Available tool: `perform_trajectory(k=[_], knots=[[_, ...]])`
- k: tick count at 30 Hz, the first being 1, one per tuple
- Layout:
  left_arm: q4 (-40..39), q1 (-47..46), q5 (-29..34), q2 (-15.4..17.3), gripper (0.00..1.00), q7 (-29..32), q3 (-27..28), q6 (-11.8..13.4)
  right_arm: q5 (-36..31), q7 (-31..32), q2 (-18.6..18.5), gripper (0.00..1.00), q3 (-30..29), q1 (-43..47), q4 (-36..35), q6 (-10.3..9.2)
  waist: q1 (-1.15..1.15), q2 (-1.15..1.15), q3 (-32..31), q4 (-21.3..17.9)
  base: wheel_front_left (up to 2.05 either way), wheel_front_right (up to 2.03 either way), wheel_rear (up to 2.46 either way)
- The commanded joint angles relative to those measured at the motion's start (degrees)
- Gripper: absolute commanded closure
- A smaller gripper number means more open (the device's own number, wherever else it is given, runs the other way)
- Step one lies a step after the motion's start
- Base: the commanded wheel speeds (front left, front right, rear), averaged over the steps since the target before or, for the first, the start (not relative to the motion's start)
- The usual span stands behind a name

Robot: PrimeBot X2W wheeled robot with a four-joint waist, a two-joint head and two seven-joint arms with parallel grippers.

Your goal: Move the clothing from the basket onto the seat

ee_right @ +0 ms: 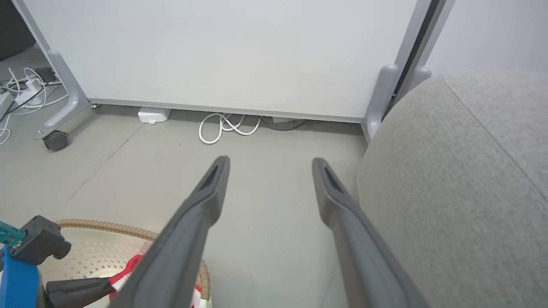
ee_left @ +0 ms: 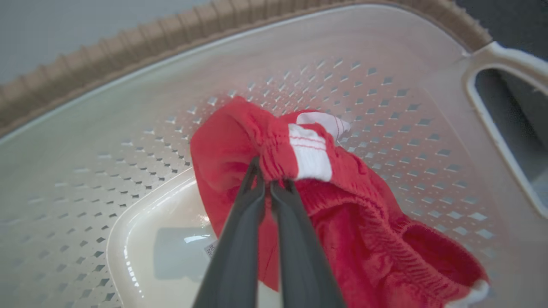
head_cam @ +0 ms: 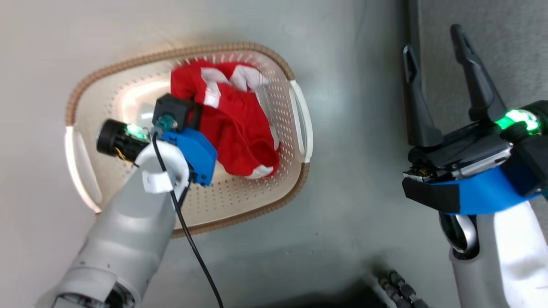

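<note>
Around: partition (ee_right: 222, 55) ahead of your spread right claw (ee_right: 269, 164), seat (ee_right: 462, 179) just beside.
Clothing (ee_left: 342, 205): red, white-patched ribbed waistband clamped in your left claw (ee_left: 267, 173).

A pale partition panel (ee_right: 222, 51) stands upright on the grey floor (ee_right: 274, 145), carried by a grey leg at each end. The left leg (ee_right: 64, 85) ends in a dark caster wheel (ee_right: 55, 140); the right leg (ee_right: 381, 98) rises from the floor. Along the floor's far edge, under the panel's bottom rail, a small white box (ee_right: 153, 114) lies near a looped white cable (ee_right: 229, 127) — apart, not touching. At the far left edge, white and dark cables (ee_right: 21, 87) lie tangled.
</note>
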Motion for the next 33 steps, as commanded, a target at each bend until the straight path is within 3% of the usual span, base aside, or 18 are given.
perform_trajectory(k=[1, 11, 21, 33], knots=[[-0.4, 0.66, -0.39, -0.09, 1.0, -0.28, 0.37, -0.12, 0.32, -0.22, 0.09, 0.0, 0.07, -0.46, 0.18, 0.01, 0.0, 0.0, -2.54, 0.72, 0.0, 0.0, 0.0], [-4.96, 9.35, -1.23, -1.04, 1.0, -0.27, 0.34, -2.69, 0.31, -0.06, 0.06, 0.0, 0.51, 1.39, 4.86, 0.01, 0.0, 0.0, -16.66, 3.62, 0.0, 0.0, 0.0], [-10.27, 17.23, -2.81, -1.8, 1.0, -0.28, -1.16, -3.5, 1.28, 0.99, 0.05, 0.0, 0.25, 6.2, 8.45, 0.01, 0.0, 0.0, -31.71, 6.69, 0.0, 0.0, 0.0], [-17.4, 20.97, -9.53, -2.04, 1.0, -0.28, -8.89, -3.45, 2.06, 3.78, 0.06, 0.0, 0.05, 13.07, 8.81, 0.01, 0.0, 0.0, -44.38, 10.4, 0.0, 0.0, 0.0]])
